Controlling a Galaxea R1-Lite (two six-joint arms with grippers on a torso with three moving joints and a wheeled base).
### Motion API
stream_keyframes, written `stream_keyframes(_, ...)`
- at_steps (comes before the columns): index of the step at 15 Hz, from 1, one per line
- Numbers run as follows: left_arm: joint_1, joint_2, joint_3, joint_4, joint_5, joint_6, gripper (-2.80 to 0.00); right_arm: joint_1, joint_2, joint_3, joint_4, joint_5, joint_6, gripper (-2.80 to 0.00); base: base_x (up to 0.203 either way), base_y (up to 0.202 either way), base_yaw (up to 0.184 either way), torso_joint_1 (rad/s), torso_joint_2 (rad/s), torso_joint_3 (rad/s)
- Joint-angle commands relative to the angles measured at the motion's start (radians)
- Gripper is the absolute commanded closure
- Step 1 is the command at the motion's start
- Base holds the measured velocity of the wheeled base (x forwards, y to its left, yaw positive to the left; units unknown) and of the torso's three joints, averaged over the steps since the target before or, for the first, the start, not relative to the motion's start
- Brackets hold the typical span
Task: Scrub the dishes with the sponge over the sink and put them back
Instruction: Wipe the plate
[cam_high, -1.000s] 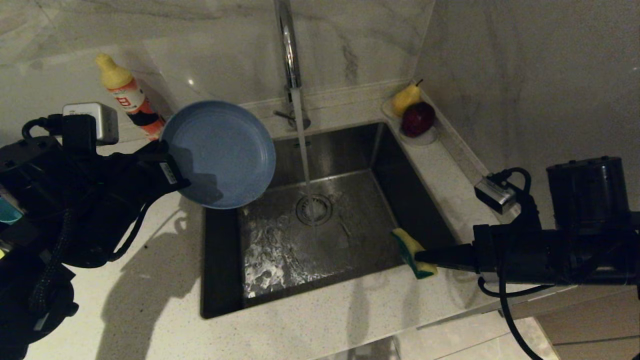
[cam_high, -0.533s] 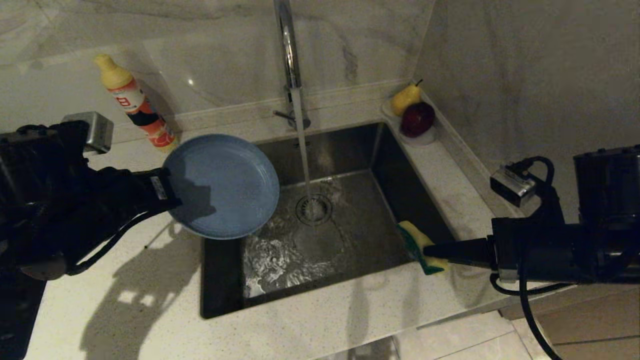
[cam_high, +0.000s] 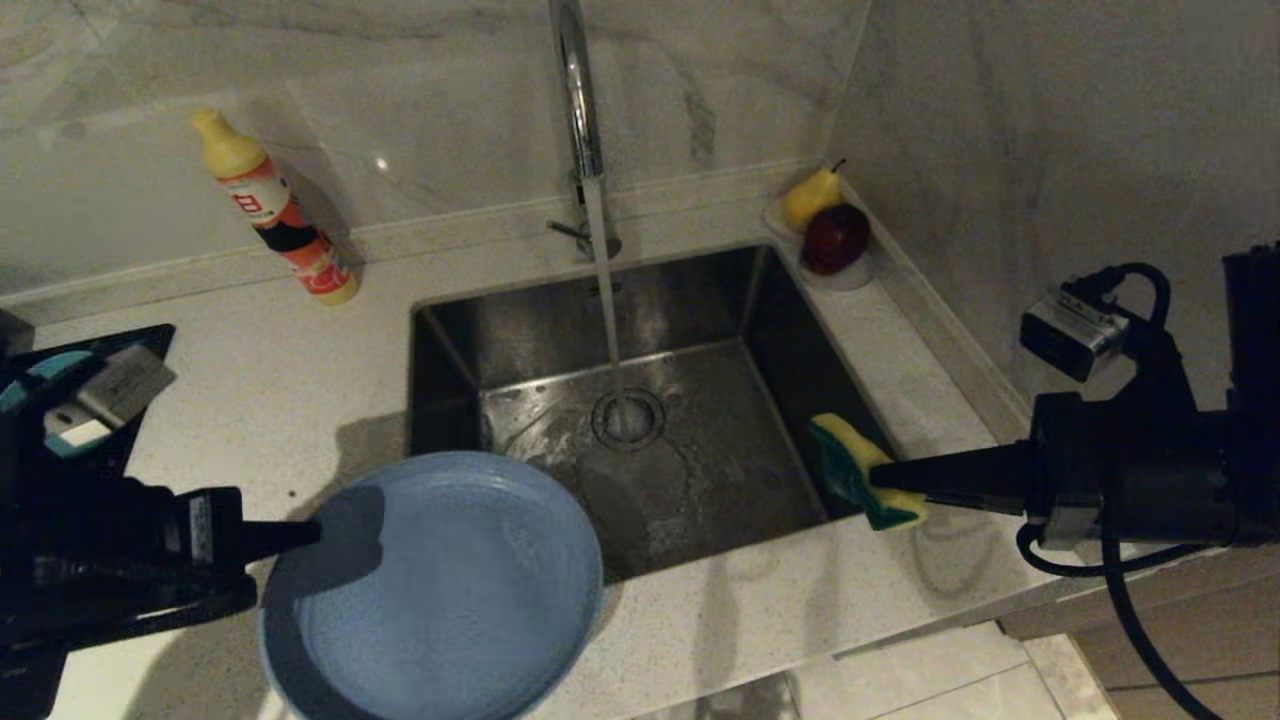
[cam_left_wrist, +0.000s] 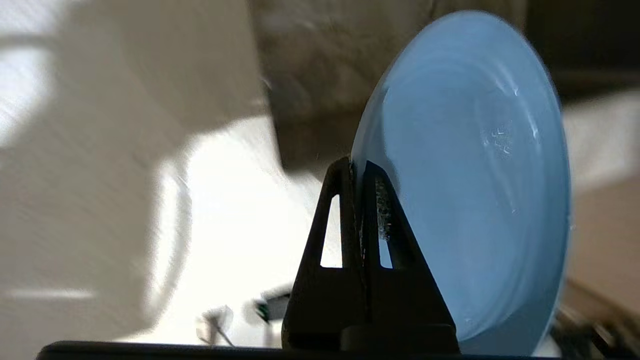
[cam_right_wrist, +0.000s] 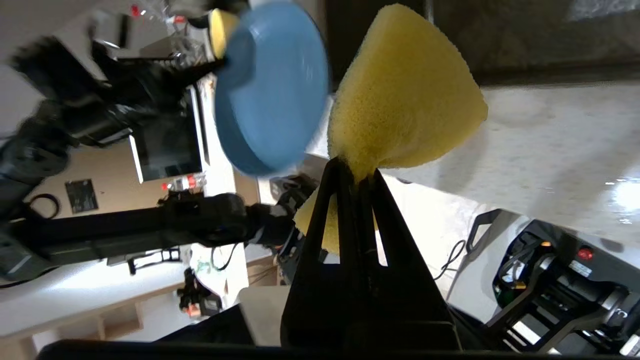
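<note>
Left gripper (cam_high: 300, 535): jaws pressed together on the rim of the plate (cam_high: 440, 590), seen edge-on in the left wrist view (cam_left_wrist: 357, 170) with the plate (cam_left_wrist: 465, 175) standing out to one side; the rim pinch leaves the whole eating face free for scrubbing. Plate: periwinkle blue, held roughly level at the near-left corner of the sink (cam_high: 760, 290), partly above the counter (cam_high: 300, 400), apart from the running water (cam_high: 605, 300); lower edge cut off by the frame. Right gripper (cam_high: 880, 478): jaws clamped on the sponge (cam_high: 860, 470), squeezing it into a fan (cam_right_wrist: 405, 100), yellow face and green scouring layer both showing; it sits at the sink's right rim, well apart from the plate, likely waiting for the scrub. Left arm: mostly a dark mass. A teal shape (cam_high: 40, 375) at the far left is largely hidden. Also present: detergent bottle (cam_high: 270, 205), pear (cam_high: 810, 195) and red fruit (cam_high: 835, 238) on a clear dish, dish barely discernible.
</note>
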Motion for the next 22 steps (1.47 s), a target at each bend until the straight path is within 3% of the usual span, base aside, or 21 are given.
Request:
stream_keyframes(1,-0.003,-0.091,0.077,0.004,-0.082,-0.010,0.00,0.021,-0.013,-0.028,0.015,0.007,0.005,0.00,0.000,0.000,0.000,0.000,0.00,0.000)
stream_keyframes(4,-0.004,-0.116,0.176,-0.019,-0.104,0.033,0.00,0.087,-0.017,-0.060,0.048,0.010,0.032,0.00,0.000,0.000,0.000,0.000,0.00,0.000)
stream_keyframes(7,-0.004,-0.131,0.291,-0.209,-0.101,0.109,0.00,0.178,0.018,-0.079,0.072,0.009,0.048,0.00,0.000,0.000,0.000,0.000,0.00,0.000)
stream_keyframes(10,-0.004,-0.134,0.396,-0.401,-0.070,0.254,0.00,0.259,0.085,-0.137,0.140,0.007,0.049,0.00,0.000,0.000,0.000,0.000,0.00,0.000)
stream_keyframes(13,-0.004,-0.080,0.397,-0.442,-0.005,0.269,0.00,0.326,0.173,-0.223,0.185,-0.002,0.050,0.00,0.000,0.000,0.000,0.000,0.00,0.000)
stream_keyframes(16,-0.004,0.010,0.399,-0.584,0.077,0.269,0.00,0.349,0.258,-0.340,0.241,-0.003,0.049,0.00,0.000,0.000,0.000,0.000,0.00,0.000)
stream_keyframes(18,-0.006,0.061,0.395,-0.616,0.116,0.280,0.00,0.358,0.323,-0.403,0.281,-0.004,0.047,0.00,0.000,0.000,0.000,0.000,0.00,0.000)
stream_keyframes(22,-0.028,0.123,0.398,-0.670,0.135,0.314,0.00,0.405,0.448,-0.530,0.338,-0.004,0.046,0.00,0.000,0.000,0.000,0.000,0.00,0.000)
